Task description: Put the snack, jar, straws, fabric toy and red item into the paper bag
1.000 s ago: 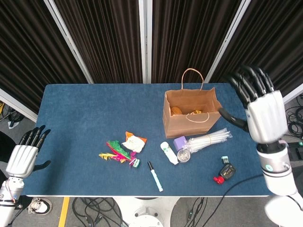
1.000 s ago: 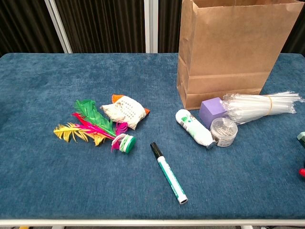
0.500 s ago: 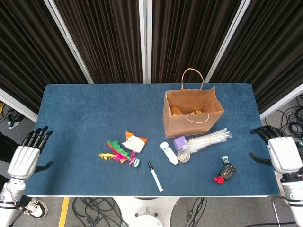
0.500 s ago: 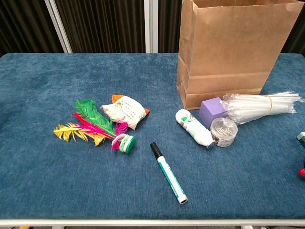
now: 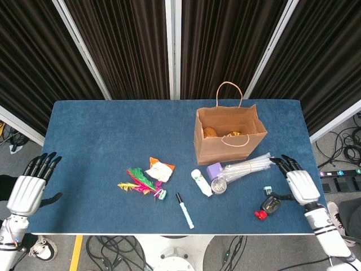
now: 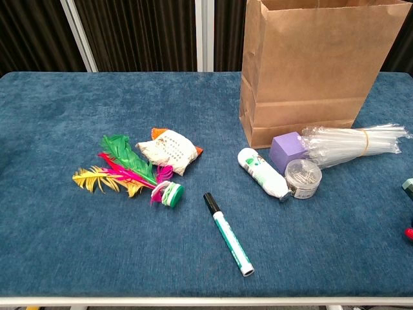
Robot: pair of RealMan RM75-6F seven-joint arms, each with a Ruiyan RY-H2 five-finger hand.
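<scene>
The brown paper bag (image 5: 228,138) (image 6: 316,64) stands open at the right, with orange snack-like things (image 5: 210,132) inside. In front of it lie the bundle of clear straws (image 5: 248,167) (image 6: 352,142), a small clear jar (image 5: 219,185) (image 6: 302,177) and, further left, the white-and-orange fabric toy (image 5: 160,168) (image 6: 169,150). A red item (image 5: 260,214) (image 6: 409,234) lies near the front right edge beside a black object (image 5: 271,204). My right hand (image 5: 299,183) hovers open just right of the straws' end and the black object. My left hand (image 5: 28,189) is open off the table's left edge. The chest view shows neither hand.
A purple block (image 5: 214,170) (image 6: 287,150) and a white bottle (image 5: 201,182) (image 6: 262,173) sit by the jar. A marker (image 5: 184,210) (image 6: 228,234) and coloured feathers (image 5: 138,182) (image 6: 122,169) lie mid-table. A small teal piece (image 5: 268,191) rests near the black object.
My right hand dropped from high beside the bag, swung out past the right edge, and now sits low by the straws' end. The left hand barely shifted. No object has moved.
</scene>
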